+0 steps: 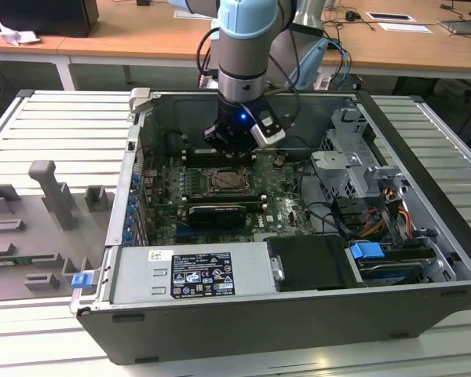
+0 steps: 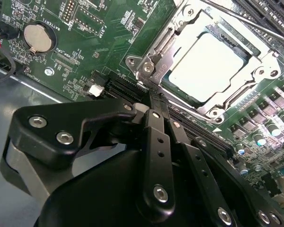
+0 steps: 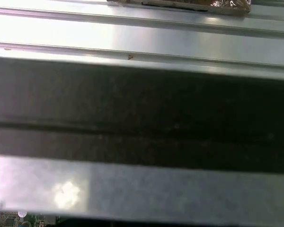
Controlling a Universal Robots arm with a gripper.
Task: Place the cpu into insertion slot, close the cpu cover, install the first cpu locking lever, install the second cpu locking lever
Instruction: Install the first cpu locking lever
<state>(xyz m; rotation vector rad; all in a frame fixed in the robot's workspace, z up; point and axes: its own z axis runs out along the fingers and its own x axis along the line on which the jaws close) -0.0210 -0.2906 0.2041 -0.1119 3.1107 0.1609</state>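
While the cpu [image 2: 208, 61] sits under the cpu cover [image 2: 173, 40], the gripper [image 2: 154, 101] (fingers pressed together, empty) hovers beside the stiff, springy locking lever [image 2: 232, 14], best caught at its hooked end.

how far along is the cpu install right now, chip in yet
Yes. In the second wrist view the cpu lies flat in the insertion slot, and the cpu cover looks folded down around it. The gripper, fingers together and holding nothing, sits at the socket's corner, by a thin metal lever along its edge. Whether either lever is latched cannot be told.
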